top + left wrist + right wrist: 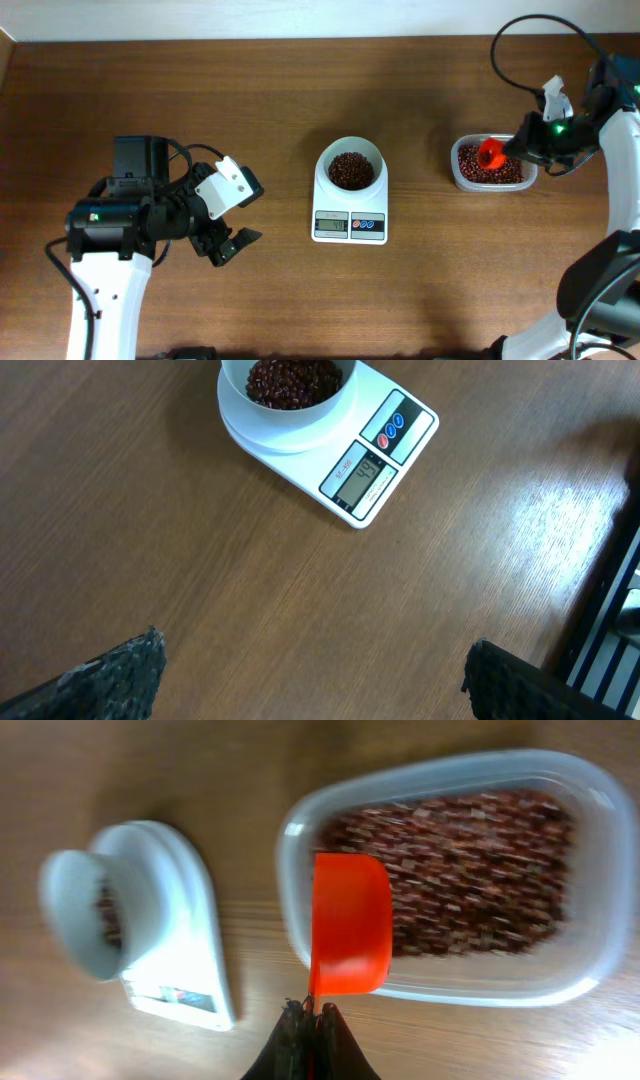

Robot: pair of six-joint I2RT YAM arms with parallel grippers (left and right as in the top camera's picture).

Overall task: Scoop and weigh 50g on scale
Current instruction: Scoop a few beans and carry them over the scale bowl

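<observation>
Right wrist shows the right claw [312, 1020] clenched on the thin handle of the orange scoop [350, 935], the sensible hold, since the loose beans [470, 860] likely spill if tilted; left claw [315, 675] released.

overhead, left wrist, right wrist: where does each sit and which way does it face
Overhead: above the table, facing straight down; both arms show.
Left wrist: on the left arm, facing the scale; its open jaws at the bottom corners.
Right wrist: on the right arm, facing the tub of beans; jaws shut on the orange scoop.
All three share the scale.
</observation>
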